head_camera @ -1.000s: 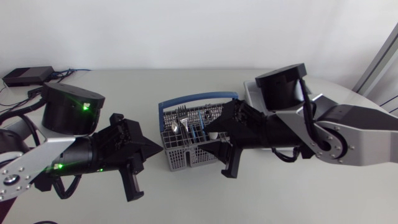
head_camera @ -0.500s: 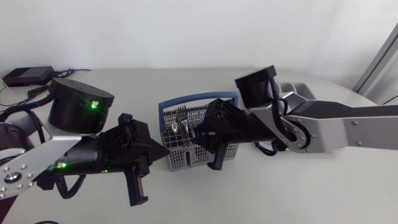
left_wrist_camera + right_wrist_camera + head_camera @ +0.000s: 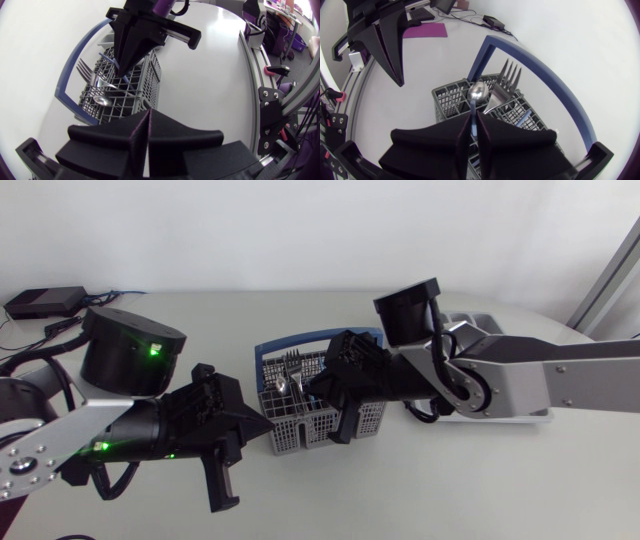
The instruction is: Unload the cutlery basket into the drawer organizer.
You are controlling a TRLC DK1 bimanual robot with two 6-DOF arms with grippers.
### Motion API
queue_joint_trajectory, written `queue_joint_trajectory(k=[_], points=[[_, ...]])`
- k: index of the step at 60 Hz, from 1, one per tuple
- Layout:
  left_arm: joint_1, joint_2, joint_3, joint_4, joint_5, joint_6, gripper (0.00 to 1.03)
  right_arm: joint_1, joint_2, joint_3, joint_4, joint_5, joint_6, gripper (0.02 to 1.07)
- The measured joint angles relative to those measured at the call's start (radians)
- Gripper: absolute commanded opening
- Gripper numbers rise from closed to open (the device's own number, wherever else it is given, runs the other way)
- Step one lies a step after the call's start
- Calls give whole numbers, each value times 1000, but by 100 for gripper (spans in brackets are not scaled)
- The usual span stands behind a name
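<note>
Right gripper (image 3: 474,119) first: its fingers are pinched on a thin blue utensil. The bowl just ahead of the tips belongs to a separate spoon. Under it sits the grey mesh cutlery basket (image 3: 449,102), with forks (image 3: 510,76) standing just beyond the spoon. The blue utensil is in hand but not yet clear of the basket, I'd say. Just beside the basket's near corner is the left gripper (image 3: 148,115), clenched on nothing. Farthest off is the drawer organizer (image 3: 482,321), behind the right arm, opposite to where the bowl points. The right arm is nearer, so the carry looks like lift, then swing back.
</note>
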Motion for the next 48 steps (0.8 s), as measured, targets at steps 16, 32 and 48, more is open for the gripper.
queue_joint_trajectory(k=[16,32,48], points=[[-5,18,0,4,0,0,15,0,-126,0,-15,-28,24,8],[-5,36,0,23,0,-1,15,39,-253,34,-124,-18,39,8],[-5,50,0,30,0,0,15,72,-414,85,-217,0,88,8]])
